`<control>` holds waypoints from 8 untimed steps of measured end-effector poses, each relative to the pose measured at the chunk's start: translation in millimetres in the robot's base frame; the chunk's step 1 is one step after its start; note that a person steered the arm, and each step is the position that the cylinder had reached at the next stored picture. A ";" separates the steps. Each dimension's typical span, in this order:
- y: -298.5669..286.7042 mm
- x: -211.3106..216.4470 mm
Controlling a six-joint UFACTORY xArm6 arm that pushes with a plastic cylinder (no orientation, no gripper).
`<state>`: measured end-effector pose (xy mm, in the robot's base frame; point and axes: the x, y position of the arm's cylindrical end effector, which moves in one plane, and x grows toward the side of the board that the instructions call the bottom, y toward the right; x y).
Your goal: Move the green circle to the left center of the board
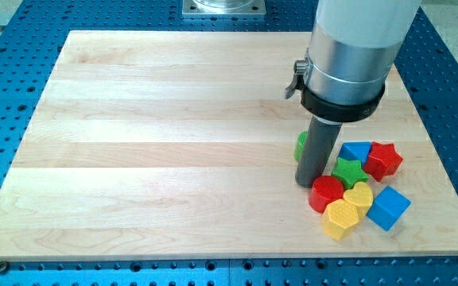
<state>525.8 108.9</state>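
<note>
The green circle [300, 146] shows only as a sliver at the view's right, mostly hidden behind my rod. My tip [307, 183] rests on the wooden board [157, 143], just below and in front of the green circle and just left of the block cluster. The cluster holds a green star [348, 171], a red cylinder [326, 193], a blue block [356, 151], a red star [383, 160], a yellow heart [359, 195], a yellow hexagon [340, 218] and a blue cube [389, 208].
The board lies on a blue perforated table [6, 79]. The arm's grey and white body [352, 56] hangs over the board's upper right. A metal mount [223, 7] sits at the view's top.
</note>
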 end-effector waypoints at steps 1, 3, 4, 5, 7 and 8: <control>0.7 0.0; -3.5 -14.6; -2.8 -45.3; -0.3 -85.5; 27.9 -136.0; -74.2 -175.9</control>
<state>349.9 34.7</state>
